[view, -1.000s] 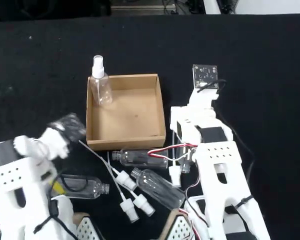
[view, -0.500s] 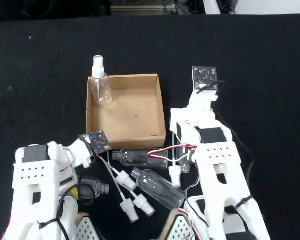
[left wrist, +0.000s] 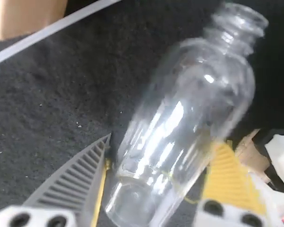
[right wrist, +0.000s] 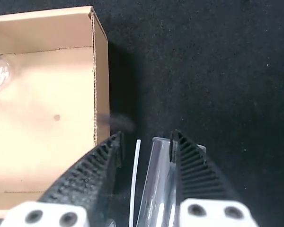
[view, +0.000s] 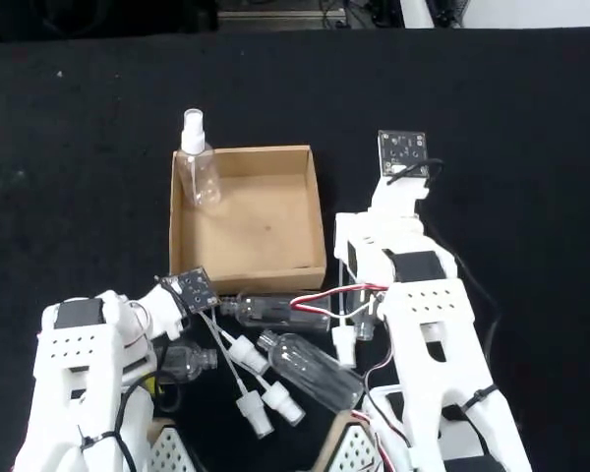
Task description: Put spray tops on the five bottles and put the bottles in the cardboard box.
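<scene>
Left gripper (left wrist: pixel 164 142) straddles a bottle (left wrist: pixel 194 94) — clear, uncapped, lying flat.

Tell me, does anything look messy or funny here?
Nothing is spilled or broken. It is messy, though: an open bottle and a second bottle lie on their sides in front of the box, with loose spray tops beside them. A capped bottle stands upright inside the box.

Capped bottle (view: pixel 198 167) upright in the cardboard box (view: pixel 265 231) (loose spray tops (view: pixel 247 353) just outside)
</scene>
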`<state>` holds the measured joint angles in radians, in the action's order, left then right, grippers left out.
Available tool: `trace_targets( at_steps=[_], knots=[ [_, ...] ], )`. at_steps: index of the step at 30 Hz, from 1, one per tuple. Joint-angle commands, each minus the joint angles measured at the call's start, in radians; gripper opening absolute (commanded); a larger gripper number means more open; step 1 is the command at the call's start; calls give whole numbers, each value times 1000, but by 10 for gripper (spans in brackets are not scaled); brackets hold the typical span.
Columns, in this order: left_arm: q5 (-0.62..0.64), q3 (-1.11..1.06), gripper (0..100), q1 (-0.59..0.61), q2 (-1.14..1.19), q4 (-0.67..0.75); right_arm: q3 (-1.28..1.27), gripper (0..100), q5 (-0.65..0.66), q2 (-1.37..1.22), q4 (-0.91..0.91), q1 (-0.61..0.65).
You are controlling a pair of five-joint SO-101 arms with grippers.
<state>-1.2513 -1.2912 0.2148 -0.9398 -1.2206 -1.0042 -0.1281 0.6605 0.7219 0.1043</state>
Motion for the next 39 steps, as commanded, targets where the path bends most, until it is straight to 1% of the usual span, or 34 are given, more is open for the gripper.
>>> trace_targets(
  at_steps=[1,3,7,9,11,13,17,19,22,26,30,32,33,37,39],
  knots=[
    [8,4,227,4,-15,15,5,149,12,41,-28,18],
    [2,7,209,13,-15,11,5,149,12,41,-28,18],
    [-5,61,206,15,-15,-87,5,149,12,41,-29,18],
    [-46,101,206,18,-15,-144,4,149,12,41,-31,18],
    [-97,154,206,54,-15,-203,1,149,12,41,-43,18],
    [-157,208,206,122,-15,-252,1,149,12,41,-44,15],
    [-279,278,205,355,-5,-265,1,149,12,41,-43,17],
    [-311,275,204,475,-3,-229,1,149,12,41,-41,18],
    [-318,216,203,639,-3,-86,1,149,12,41,-41,18],
    [-316,113,203,828,-3,87,1,149,11,41,-41,18],
    [-316,67,207,986,-9,172,1,149,11,41,-40,20],
    [-316,67,216,1035,-5,193,1,149,11,41,-40,20],
    [-316,65,235,1050,-5,187,1,149,11,41,-40,20],
    [-315,76,352,1069,-14,135,1,149,11,41,-40,20],
    [-301,114,345,1061,-14,89,-1,149,11,41,-40,20]
  ],
)
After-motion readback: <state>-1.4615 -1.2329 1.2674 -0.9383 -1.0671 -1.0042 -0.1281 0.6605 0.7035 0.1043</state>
